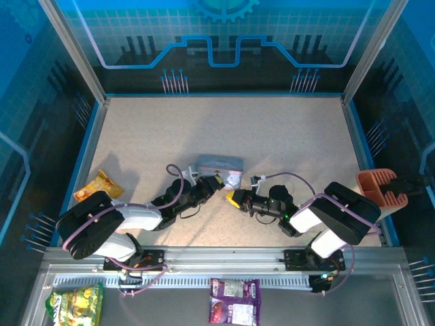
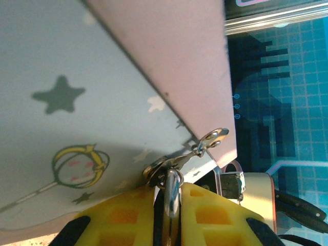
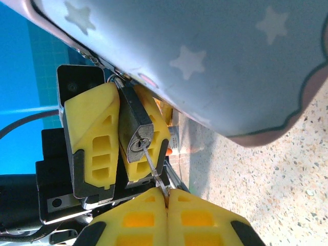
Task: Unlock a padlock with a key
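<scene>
The padlock (image 3: pixel 134 125) is clamped between the left fingers (image 3: pixel 97 128); from its 5 o'clock the key (image 3: pixel 152 165), pinched in the right fingers (image 3: pixel 154 210), is touched to its keyhole.

Top view: bright, even light; soft shadow left of tin (image 1: pixel 219 163). Right wrist: padlock (image 3: pixel 137 130) sharp, table (image 3: pixel 266 179) shaded beside tin.

The padlock (image 3: pixel 137 134) was rendered in dull brushed metal, the key (image 3: pixel 152 165) in thin bright metal. The tin (image 3: pixel 215 61) was finished smooth and matt. The left end effector (image 3: pixel 124 102) fingers (image 3: pixel 92 138) were moulded in yellow plastic. The desk (image 3: pixel 277 169) was surfaced speckled and grainy.
</scene>
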You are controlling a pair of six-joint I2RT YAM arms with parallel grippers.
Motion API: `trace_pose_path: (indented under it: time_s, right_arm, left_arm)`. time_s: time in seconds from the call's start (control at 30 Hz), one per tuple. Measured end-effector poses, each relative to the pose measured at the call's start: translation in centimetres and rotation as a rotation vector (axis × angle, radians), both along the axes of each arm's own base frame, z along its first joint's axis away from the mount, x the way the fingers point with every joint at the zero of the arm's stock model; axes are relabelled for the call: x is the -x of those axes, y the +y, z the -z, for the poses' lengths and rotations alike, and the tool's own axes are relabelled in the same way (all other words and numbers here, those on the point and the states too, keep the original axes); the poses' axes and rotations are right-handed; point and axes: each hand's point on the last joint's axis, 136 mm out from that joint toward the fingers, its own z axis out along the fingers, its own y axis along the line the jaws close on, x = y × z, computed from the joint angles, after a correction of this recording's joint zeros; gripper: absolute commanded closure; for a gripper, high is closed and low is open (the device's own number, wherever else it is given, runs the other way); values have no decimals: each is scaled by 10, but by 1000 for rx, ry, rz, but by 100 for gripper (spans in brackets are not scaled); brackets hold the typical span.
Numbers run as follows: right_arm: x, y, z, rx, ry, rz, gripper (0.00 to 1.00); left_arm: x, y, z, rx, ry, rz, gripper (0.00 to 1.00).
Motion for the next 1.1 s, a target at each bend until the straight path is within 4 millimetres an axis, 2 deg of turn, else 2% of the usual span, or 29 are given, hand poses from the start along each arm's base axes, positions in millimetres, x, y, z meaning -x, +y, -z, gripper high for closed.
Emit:
trace_pose_path:
  time_s: [0.47, 1.1]
  right_arm:
    - [8, -1, 2, 36, 1, -38, 100]
    - [13, -6, 3, 42, -12, -80, 100]
  left_arm:
    - [7, -9, 6, -13, 6, 22, 99]
    - [16, -15, 5, -25, -2, 29, 100]
